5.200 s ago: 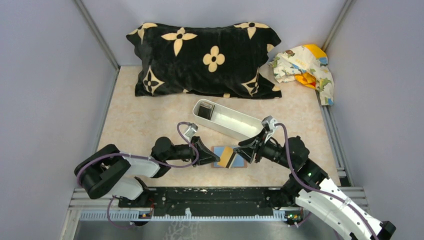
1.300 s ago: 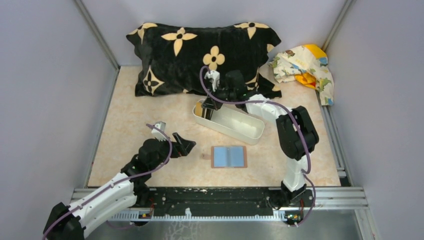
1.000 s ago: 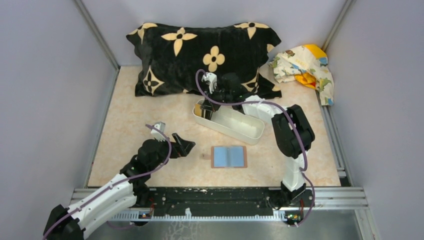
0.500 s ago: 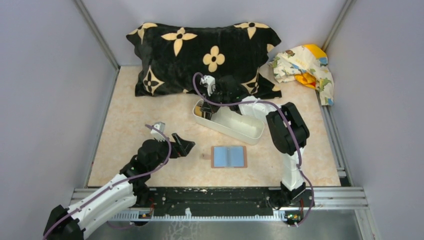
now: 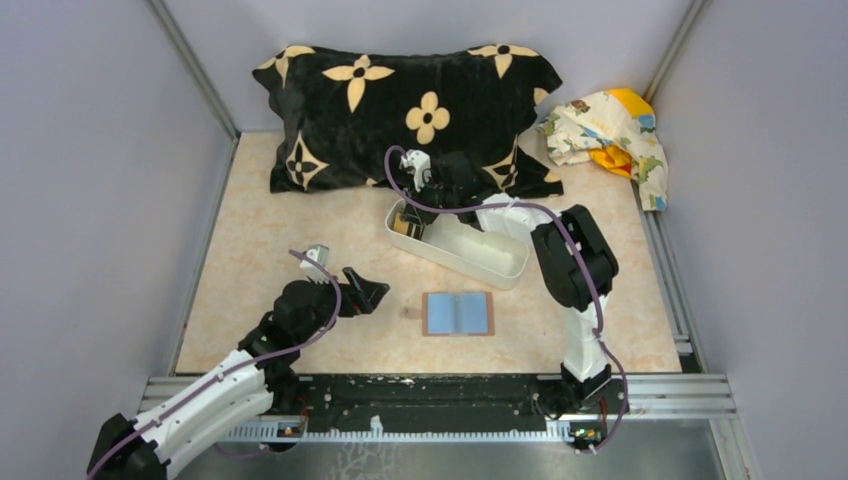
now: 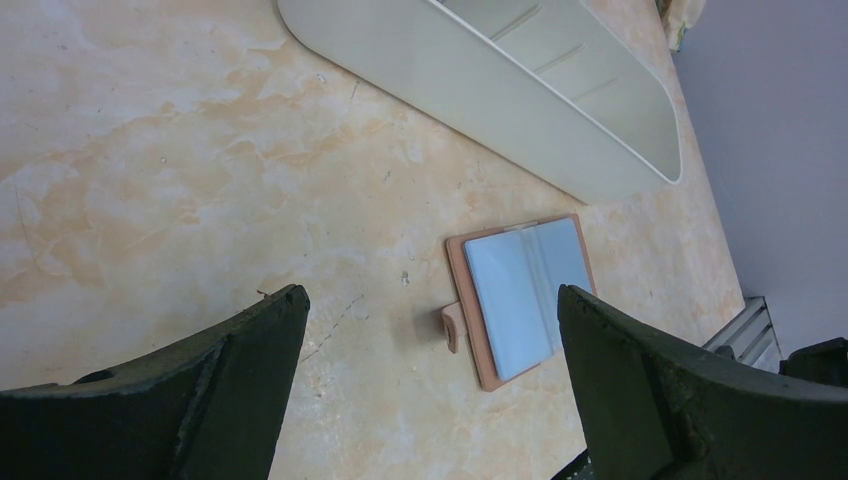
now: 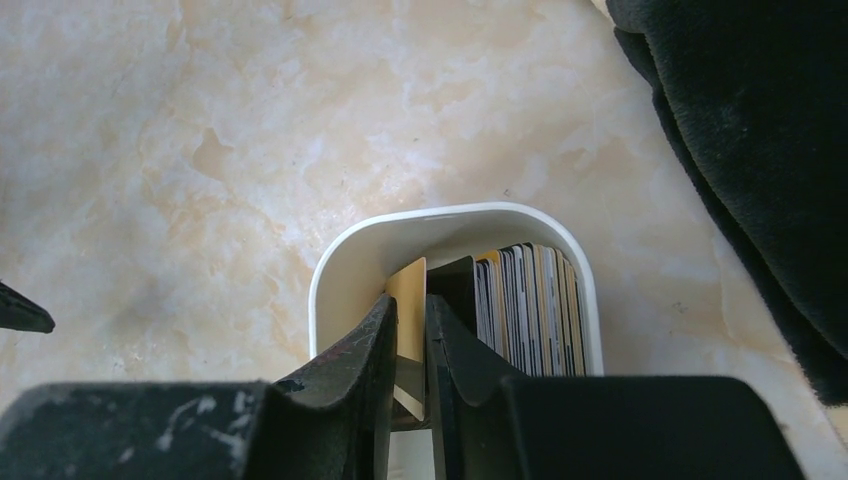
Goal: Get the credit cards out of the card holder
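Beige marbled desk (image 5: 290,220) fills the top view. The card holder (image 5: 458,313) lies flat and spread open near the front edge, blue inside up, with bare desk on all four sides. The left jaws hang to its left, apart from it. Behind the holder, with a strip of desk between, a long white tray (image 5: 485,255) runs on a diagonal. The right arm (image 5: 570,260) folds back over it and sets the right jaws down into the tray's far-left end. That end sits near the front edge of a black flowered pillow (image 5: 410,115). A patterned cloth (image 5: 610,135) is bunched in the far right corner, right beside the pillow's right end.

From the left wrist, the left jaws are spread wide and released, with nothing between them. The card holder (image 6: 520,297) shows in the gap, lying on the desk with its brown rim partly visible and a small tab on its left edge. The tray's long wall (image 6: 480,110) crosses above it, not touching.

From the right wrist, the right jaws are slightly open around a tan-yellow card (image 7: 407,300) standing on edge inside the tray's rounded end (image 7: 335,270). Just to its right the other credit cards (image 7: 530,300) stand packed on edge against the tray's right wall. The left side of that end is open, and the pillow's edge (image 7: 760,150) lies close on the right.
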Robot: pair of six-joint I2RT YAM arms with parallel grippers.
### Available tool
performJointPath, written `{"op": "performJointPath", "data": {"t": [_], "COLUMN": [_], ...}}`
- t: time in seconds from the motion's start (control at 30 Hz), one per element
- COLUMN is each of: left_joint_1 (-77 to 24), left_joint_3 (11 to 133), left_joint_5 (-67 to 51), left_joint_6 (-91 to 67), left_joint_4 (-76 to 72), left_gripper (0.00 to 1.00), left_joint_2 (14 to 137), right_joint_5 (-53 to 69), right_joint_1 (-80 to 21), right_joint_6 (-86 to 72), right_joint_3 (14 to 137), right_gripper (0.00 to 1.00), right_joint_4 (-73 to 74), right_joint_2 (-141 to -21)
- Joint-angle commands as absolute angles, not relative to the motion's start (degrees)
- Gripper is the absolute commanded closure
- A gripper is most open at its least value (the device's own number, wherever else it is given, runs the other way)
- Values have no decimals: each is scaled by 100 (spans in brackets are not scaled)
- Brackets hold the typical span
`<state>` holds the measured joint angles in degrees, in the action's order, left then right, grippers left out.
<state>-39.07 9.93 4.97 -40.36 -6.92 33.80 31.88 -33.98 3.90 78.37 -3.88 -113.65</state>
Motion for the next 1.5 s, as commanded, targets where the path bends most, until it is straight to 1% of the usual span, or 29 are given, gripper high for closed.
{"op": "performJointPath", "data": {"t": [0.0, 0.57, 0.63, 0.73, 0.87, 1.0, 1.07, 1.17, 1.2, 1.3, 1.4, 1.47], "left_joint_1": [-3885, -3885, -3885, -3885, -3885, -3885, -3887, -3893, -3894, -3962, -4180, -4406], "left_joint_3": [924, 872, 863, 860, 879, 932, 934, 994, 1023, 1072, 1192, 1317], "left_joint_5": [516, 417, 386, 373, 353, 234, 35, -537, -660, -831, -795, -709], "left_joint_6": [-3944, -3985, -3990, -3995, -3981, -3913, -3906, -3888, -3941, -4036, -4068, -4061], "left_joint_4": [-770, -767, -781, -791, -814, -956, -1160, -1541, -1654, -2000, -2192, -2256], "left_gripper": [0, 0, 0, 0, 0, 0, 1, 7, 8, 10, 14, 17], "left_joint_2": [3296, 3217, 3209, 3195, 3178, 3254, 3393, 3852, 4009, 4464, 4767, 4936], "right_joint_5": [2977, 1876, 1771, 1749, 1669, 1610, 1578, 1489, 1455, 1360, 1269, 1237], "right_joint_1": [-3455, -3349, -3340, -3340, -3332, -3332, -3331, -3331, -3331, -3351, -3416, -3508], "right_joint_6": [486, 372, 329, 321, 178, -15, -89, -358, -438, -603, -958, -1243], "right_joint_3": [7838, 7622, 7599, 7550, 7108, 6279, 5746, 4682, 4367, 3694, 3176, 2947], "right_gripper": [82, 82, 85, 99, 100, 100, 100, 100, 99, 86, 78, 75], "right_joint_4": [-630, -982, -980, -961, -1286, -1766, -1866, -2169, -2140, -1505, -732, -149], "right_joint_2": [-11095, -10720, -10721, -10731, -10426, -9562, -8789, -7409, -6945, -5668, -4552, -3939]}}
